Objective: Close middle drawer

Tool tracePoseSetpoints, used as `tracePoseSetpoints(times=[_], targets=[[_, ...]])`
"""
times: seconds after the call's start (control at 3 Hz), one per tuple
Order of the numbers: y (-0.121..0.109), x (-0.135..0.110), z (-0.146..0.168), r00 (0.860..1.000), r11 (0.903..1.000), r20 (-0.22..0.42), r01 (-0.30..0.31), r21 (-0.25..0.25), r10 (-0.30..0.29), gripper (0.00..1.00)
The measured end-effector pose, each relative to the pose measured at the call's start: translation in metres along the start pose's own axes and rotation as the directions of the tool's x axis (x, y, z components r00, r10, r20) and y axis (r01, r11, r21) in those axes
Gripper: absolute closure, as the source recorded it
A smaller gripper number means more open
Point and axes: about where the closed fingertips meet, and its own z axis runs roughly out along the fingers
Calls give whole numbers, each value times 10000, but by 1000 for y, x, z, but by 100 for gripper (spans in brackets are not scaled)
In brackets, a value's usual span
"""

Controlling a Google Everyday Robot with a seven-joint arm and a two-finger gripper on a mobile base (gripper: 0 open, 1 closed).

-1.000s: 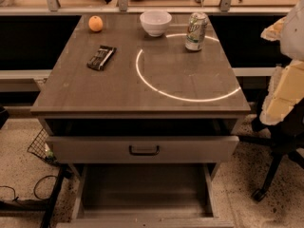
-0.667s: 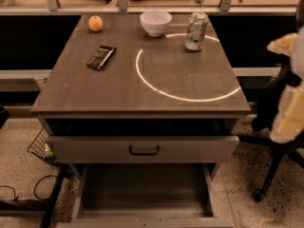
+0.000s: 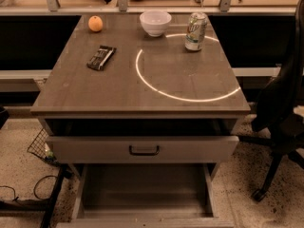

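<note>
Two drawers are showing below the cabinet top (image 3: 118, 89). The upper drawer (image 3: 95, 149), with its dark handle (image 3: 144, 150), is sitting only slightly forward. The middle drawer (image 3: 142, 189) is hanging far out toward the near edge, its bare inside open to view and its front running along the bottom of the camera view.

The pale arm that was showing at the right edge a moment ago is now missing from the view, so the gripper is sitting somewhere out of frame. I cannot tell whether its claw is apart or together. The middle drawer is lying exactly as it was, so I am judging the closing push as not yet begun; the arm is likely repositioning for it.

On the top, the orange (image 3: 95, 23), white bowl (image 3: 155, 22) and can (image 3: 195, 31) are sitting along the far side, with a dark packet (image 3: 101, 57) nearer on the left. A black chair (image 3: 280, 108) is standing near on the right and may be crowding an approach from that side.
</note>
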Motion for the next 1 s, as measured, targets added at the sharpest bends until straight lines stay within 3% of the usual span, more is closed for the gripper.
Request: tracePoseSetpoints(times=[0.33,0.67,1.0], targets=[[43,30,30,9988,9989,-493,30,-477,-53,0],[76,43,54,9945,9970,-1045,-81,-766,0,0],[81,45,59,9943,9959,-1062,-103,-894,7,16]])
